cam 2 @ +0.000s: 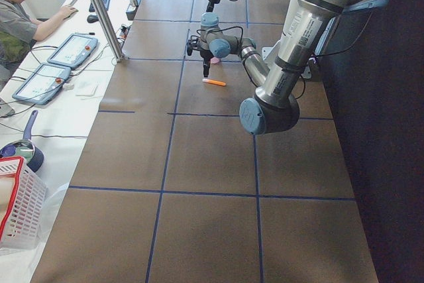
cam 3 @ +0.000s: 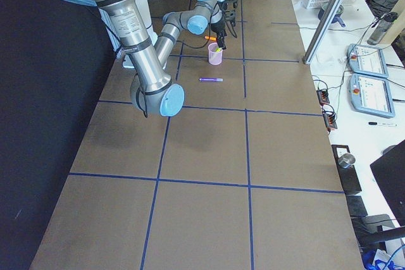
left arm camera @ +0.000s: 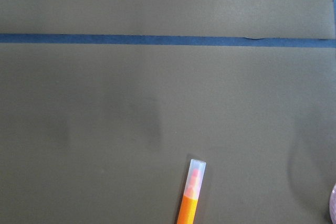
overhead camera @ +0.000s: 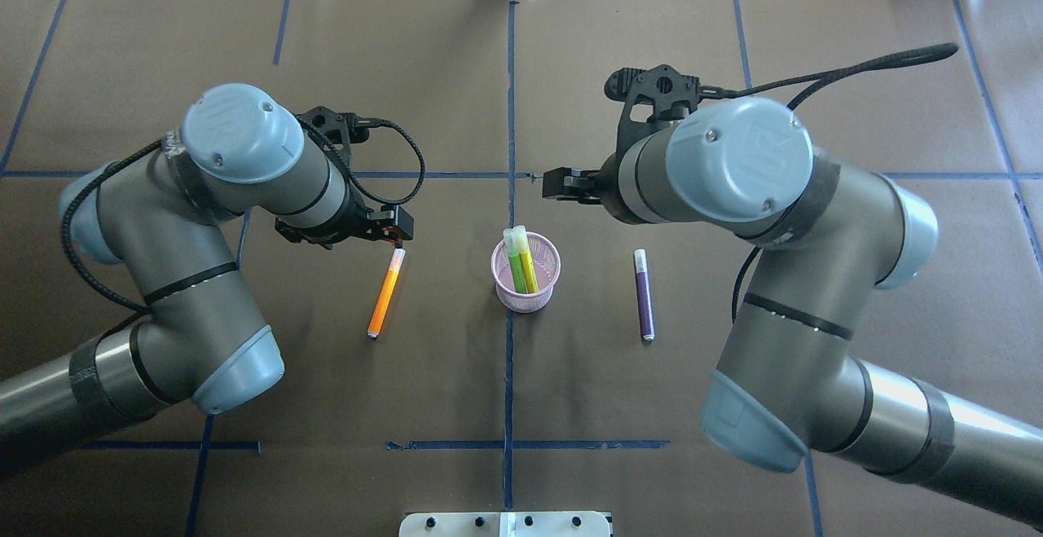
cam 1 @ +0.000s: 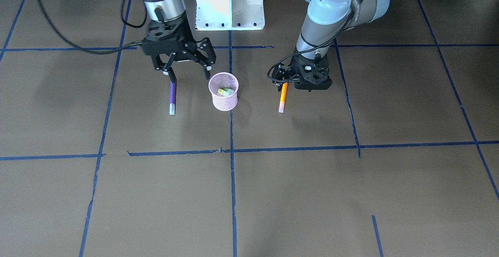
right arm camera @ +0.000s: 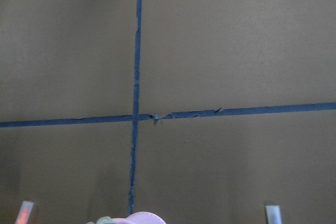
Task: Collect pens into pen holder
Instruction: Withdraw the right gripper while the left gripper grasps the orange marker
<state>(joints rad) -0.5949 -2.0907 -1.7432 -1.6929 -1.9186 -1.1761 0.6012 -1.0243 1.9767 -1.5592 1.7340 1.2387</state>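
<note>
l gripper (overhead camera: 389, 227) hovers over the slim orange marker-like pen w/ pale cap (overhead camera: 385, 292). that pen lies flat on the brown paper-covered table (overhead camera: 407, 72), left of the holder and apart from it. jaws are hidden under the wrist in every view, so can't tell if they're apart or together. not on the pen yet.

centre: small pink wire-mesh cylindrical pen holder (overhead camera: 526, 297), upright. bright green pen (overhead camera: 521, 264) leans inside, cap up. looks like two sticks in there, too small to be sure.

right of it: slim purple pen w/ pale cap (overhead camera: 644, 297), flat on the table, apart from the holder. r gripper (cam 1: 189, 73) hangs above the table close by the holder, fingers (cam 1: 172, 77) wide apart, empty.

step in hand imo: l arm picks the orange pen.
- square the jaws across the barrel.
- come down nearer mid-barrel than the cap end so it doesn't swing.
- close fully before lifting.
- tip it upright and release just above the rim. holder looks light, a nudge could topple it.
- keep the r arm off the holder meanwhile.
</note>
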